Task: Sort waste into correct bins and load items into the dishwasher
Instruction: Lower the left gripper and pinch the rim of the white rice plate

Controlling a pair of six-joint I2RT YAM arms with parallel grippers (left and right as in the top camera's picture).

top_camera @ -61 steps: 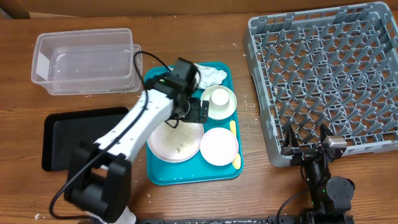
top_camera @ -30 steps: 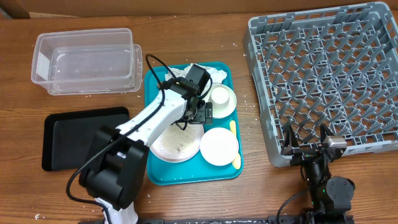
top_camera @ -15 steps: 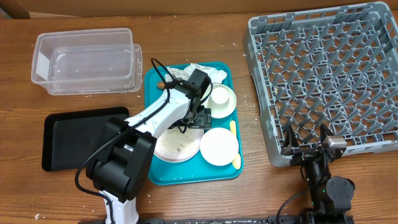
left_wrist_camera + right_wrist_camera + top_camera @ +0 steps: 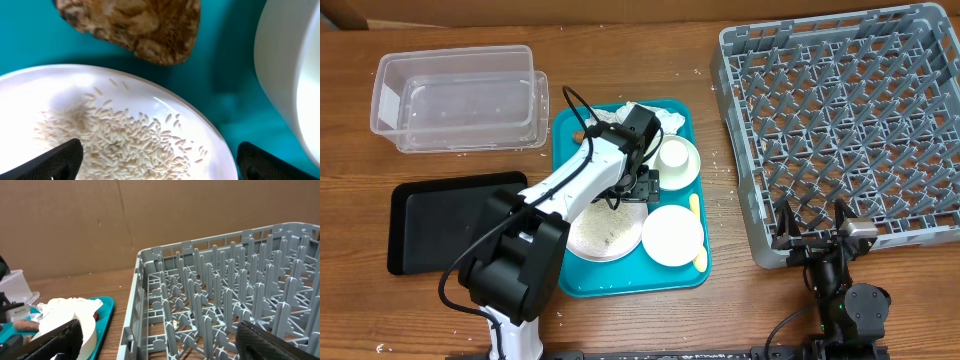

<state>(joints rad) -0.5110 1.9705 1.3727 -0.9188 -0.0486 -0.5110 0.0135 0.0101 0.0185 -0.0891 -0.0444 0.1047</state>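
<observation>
The left tool (image 4: 159,162) hangs low over the dinner plate (image 4: 210,145), jaws spread wide and holding nothing. Directly under it, rice grains (image 4: 125,142) lie scattered on the plate. They are tiny, loose and light, so pinching them up looks hopeless, and tipping the plate over a bin seems the better way. The plate looks stiff, glossy and slippery, so it is best taken at the rim.

Just beyond that rim, on the teal tray (image 4: 230,100), sits the brown food lump (image 4: 135,25). It looks crumbly and soft and calls for a gentle pinch across its middle, or it may break apart. The white bowl (image 4: 295,75) stands close on one side and would crowd a jaw there.

From overhead, the small dish (image 4: 672,237) and the yellow spoon (image 4: 697,210) lie beside the plate. The crumpled napkin (image 4: 655,118), light and easily squeezed, rests at the tray's far end.

Farther left on the bench (image 4: 740,300) are the black tray (image 4: 440,225) and the clear tub (image 4: 455,100), with the left arm reaching across between the black tray and the teal tray. Far right stands the dish rack (image 4: 840,110). The right tool (image 4: 812,235) waits at its near edge, open and empty.
</observation>
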